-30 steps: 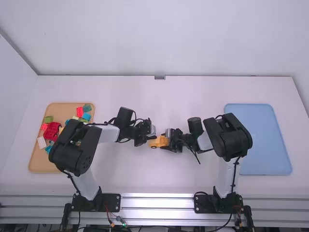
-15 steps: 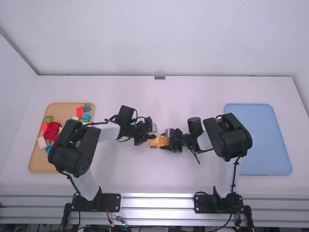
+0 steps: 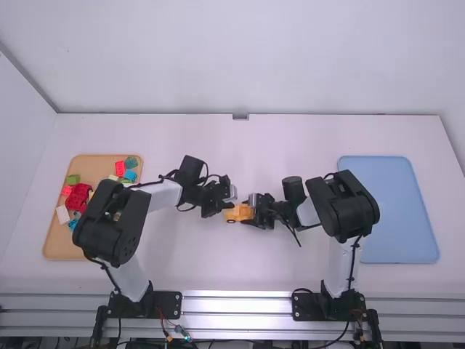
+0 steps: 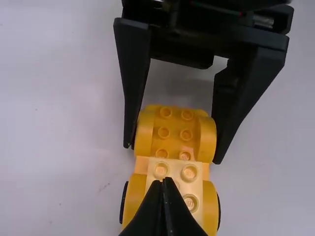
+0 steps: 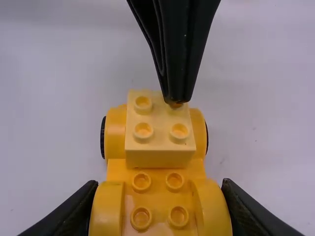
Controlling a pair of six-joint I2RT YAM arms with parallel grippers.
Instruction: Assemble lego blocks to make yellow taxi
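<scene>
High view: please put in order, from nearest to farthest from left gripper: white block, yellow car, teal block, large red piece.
From the left gripper:
1. Yellow car, at its fingertips.
2. Teal block, at the orange tray's far right corner.
3. Large red piece, in the tray's left half.
4. White block, by the tray's left edge.

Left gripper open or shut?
Shut. The left gripper shows its two fingers side by side with no gap at the tips, and nothing between them, right over the pale yellow block.
</scene>
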